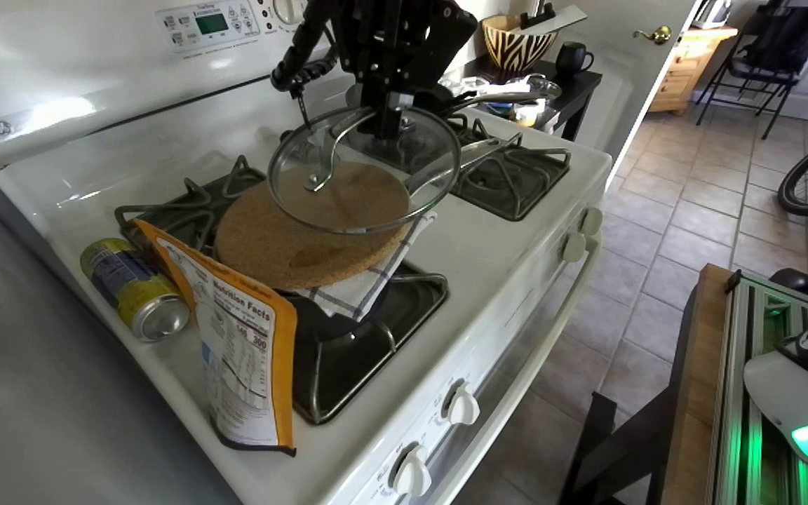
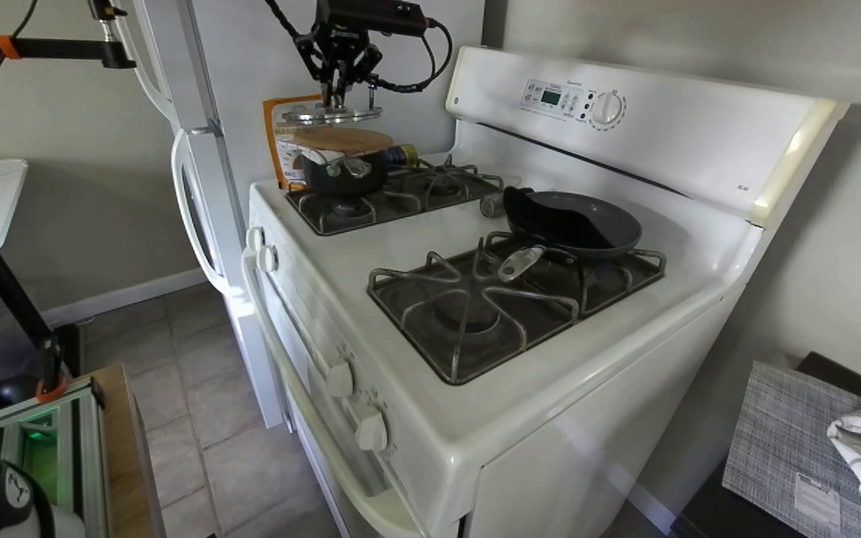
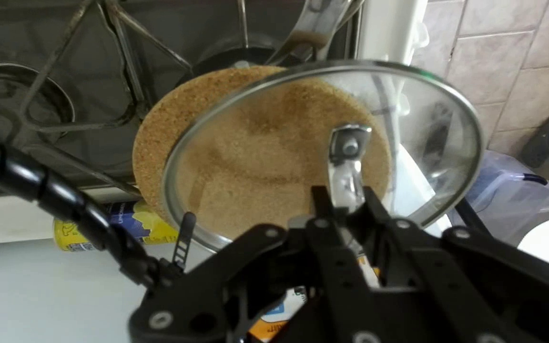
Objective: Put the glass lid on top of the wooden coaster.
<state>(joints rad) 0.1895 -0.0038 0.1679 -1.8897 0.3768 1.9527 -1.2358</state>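
One claw (image 3: 346, 199), pointed down — holds glass lid (image 2: 329, 116) above wooden coaster (image 1: 295, 245).

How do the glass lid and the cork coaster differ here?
The glass lid is clear and metal-rimmed; the cork coaster is opaque brown. The fingers hold the glass lid in the air, while the cork coaster rests below on a checked cloth. Both are round.

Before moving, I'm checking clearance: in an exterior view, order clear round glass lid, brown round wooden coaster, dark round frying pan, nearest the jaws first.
1. Glass lid, held directly below
2. Wooden coaster, beneath the lid
3. Frying pan, lower right
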